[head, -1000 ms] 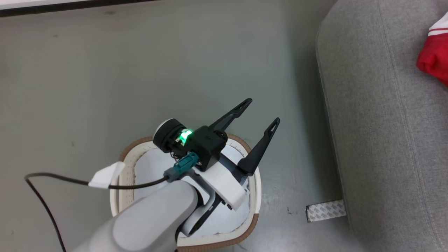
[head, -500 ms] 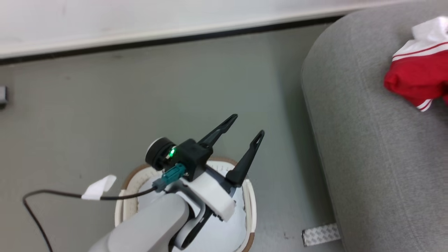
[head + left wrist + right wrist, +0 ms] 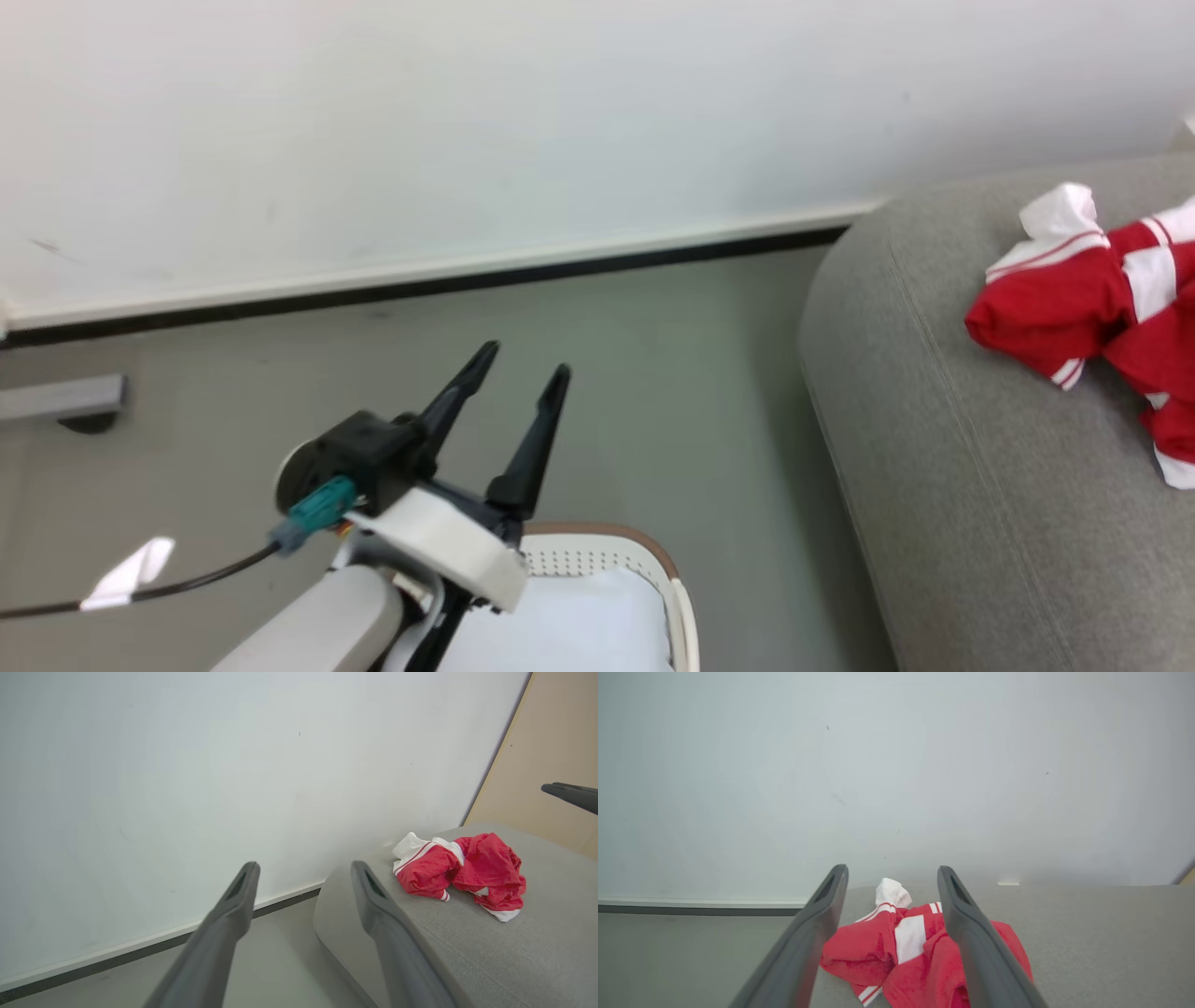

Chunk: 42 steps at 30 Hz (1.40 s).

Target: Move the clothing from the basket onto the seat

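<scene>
Big grey seat (image 3: 980, 485) with the clothing (image 3: 1055, 308) crumpled on it

Head view: seat fills 3 to 5 o'clock, clothing at 3, basket (image 3: 583, 563) at 6 (something white inside, can't tell what). Left gripper (image 3: 524, 361) at 7 and right gripper (image 3: 892, 871) both have their fingers spread, holding nothing.

No readable text or numbers; none legible on clothing (image 3: 1055, 313).
</scene>
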Tool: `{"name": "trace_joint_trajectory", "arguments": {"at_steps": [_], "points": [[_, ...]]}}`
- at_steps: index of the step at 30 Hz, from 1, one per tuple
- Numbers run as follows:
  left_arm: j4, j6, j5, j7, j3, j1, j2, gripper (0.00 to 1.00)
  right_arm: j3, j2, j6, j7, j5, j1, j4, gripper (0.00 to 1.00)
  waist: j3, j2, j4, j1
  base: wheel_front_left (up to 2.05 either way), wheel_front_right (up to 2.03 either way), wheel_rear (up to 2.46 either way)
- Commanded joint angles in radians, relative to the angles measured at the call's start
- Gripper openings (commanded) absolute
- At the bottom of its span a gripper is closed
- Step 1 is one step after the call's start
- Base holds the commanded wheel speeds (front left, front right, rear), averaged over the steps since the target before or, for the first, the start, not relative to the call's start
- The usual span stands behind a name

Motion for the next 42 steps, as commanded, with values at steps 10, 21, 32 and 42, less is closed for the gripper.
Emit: {"name": "trace_joint_trajectory", "arguments": {"at_steps": [10,21,32,42], "points": [[-0.072,0.065,-0.04,-0.003,0.205,0.237,0.066,1.0,-0.187,0.234,-0.002,-0.098,-0.159,0.292,-0.25,1.0,-0.141,0.0,0.129,0.0003,0.0,0.0,0.0],[-0.049,0.06,0.105,-0.003,0.349,0.415,0.03,1.0,-0.295,0.518,-0.002,-0.16,-0.359,0.551,-0.391,1.0,-0.157,0.0,0.165,0.0003,0.0,0.0,0.0],[-0.026,-0.012,0.231,-0.004,0.451,0.498,-0.059,1.0,-0.288,0.61,-0.002,-0.173,-0.432,0.608,-0.379,1.0,-0.164,0.0,0.161,0.0003,0.0,0.0,0.0],[0.002,-0.061,0.28,-0.004,0.51,0.51,-0.108,1.0,-0.277,0.625,-0.002,-0.168,-0.456,0.612,-0.371,1.0,-0.164,0.0,0.165,0.0003,0.0,0.0,0.0]]}}
